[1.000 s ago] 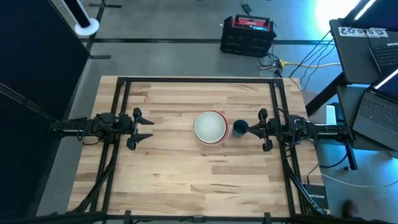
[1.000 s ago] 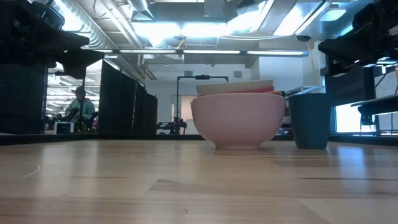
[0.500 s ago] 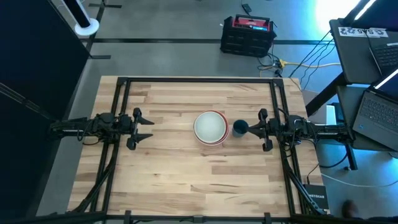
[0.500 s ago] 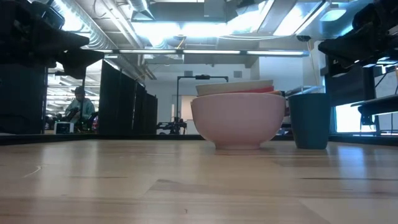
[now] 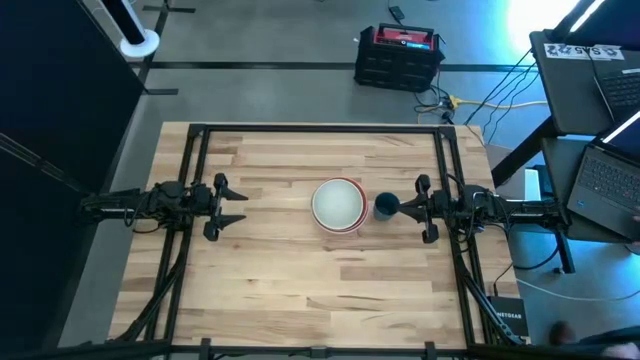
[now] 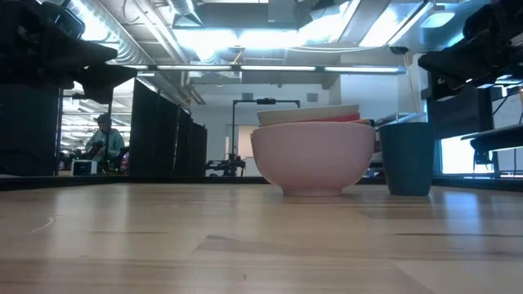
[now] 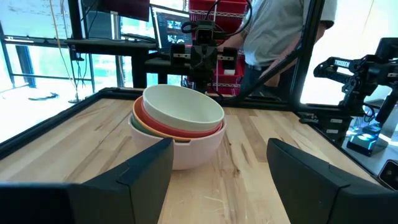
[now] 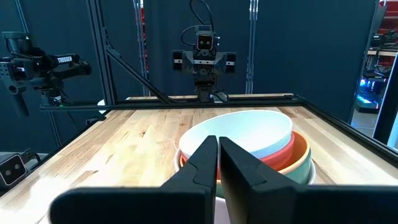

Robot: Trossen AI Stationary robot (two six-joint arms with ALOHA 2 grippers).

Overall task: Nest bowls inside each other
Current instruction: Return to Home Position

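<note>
1. Starting with the stack of bowls (image 5: 337,205): it sits nested near the middle of the table (image 5: 300,290). A pale bowl is on top, with red and orange rims showing under it. The inner bowls sit a little crooked inside the pink outer one. I judge the stack needs nothing more from you.
2. The small blue cup (image 5: 386,207) stands upright just beside the stack, on your right arm's side.
3. Watch your right gripper (image 5: 404,207). Its fingers are pressed together on nothing, and the tips are well above the cup's rim. Draw it straight back from the cup before any lowering, so you don't knock the cup into the bowls.
4. Your left gripper (image 5: 236,207) waits well apart from the stack, fingers spread and empty. It can retreat freely.
</note>
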